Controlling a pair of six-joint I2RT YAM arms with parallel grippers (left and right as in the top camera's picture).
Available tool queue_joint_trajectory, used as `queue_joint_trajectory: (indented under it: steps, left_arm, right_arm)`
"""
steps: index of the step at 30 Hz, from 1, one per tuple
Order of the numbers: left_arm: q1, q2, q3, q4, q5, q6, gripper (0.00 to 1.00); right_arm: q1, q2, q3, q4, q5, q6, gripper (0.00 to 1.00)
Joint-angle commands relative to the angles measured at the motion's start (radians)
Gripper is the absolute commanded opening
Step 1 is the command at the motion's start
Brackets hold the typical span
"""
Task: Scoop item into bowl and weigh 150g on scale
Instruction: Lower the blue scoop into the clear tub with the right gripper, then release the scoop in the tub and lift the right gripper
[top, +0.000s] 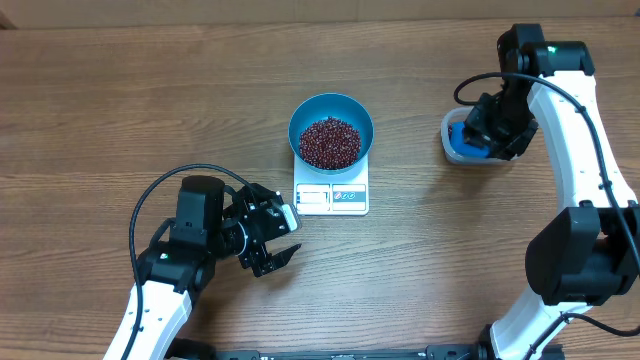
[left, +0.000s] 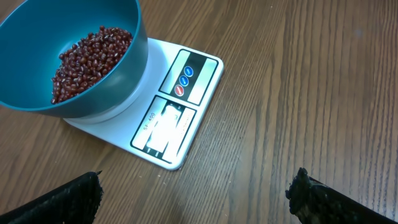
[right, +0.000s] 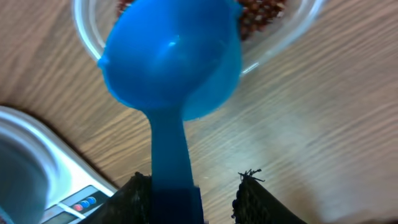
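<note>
The beans (top: 330, 142) sit heaped in the bowl (top: 300, 118) on the scale (top: 332, 197) at centre, while at three o'clock the right gripper (right: 194, 179) straddles the scoop (right: 171, 62) handle half-open over the tub (right: 286, 37), so widen fully and lift straight off; the left gripper (top: 275, 240), at seven o'clock, gapes empty.

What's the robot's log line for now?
beans in bowl | bowl on scale | scoop empty at tub | left gripper open | right gripper open around scoop

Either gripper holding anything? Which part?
Left gripper: open, empty. Right gripper: jaws apart around the blue scoop's handle end, a gap on one side; not clamped, it seems.
</note>
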Motion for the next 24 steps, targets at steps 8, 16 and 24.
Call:
queue_joint_trajectory:
  steps: [8, 16, 24]
  left_arm:
    - [0.004, 0.008, -0.004, 0.0, 0.016, 0.019, 1.0]
    - [0.004, 0.008, -0.004, 0.0, 0.016, 0.019, 1.0]
    - [0.004, 0.008, -0.004, 0.0, 0.016, 0.019, 1.0]
  right_arm:
    - [0.002, -0.034, -0.002, -0.024, 0.086, -0.113, 0.53]
    - [0.002, -0.034, -0.002, -0.008, 0.085, -0.109, 0.54]
    - [0.002, -0.034, 0.044, 0.011, 0.106, -0.098, 0.6]
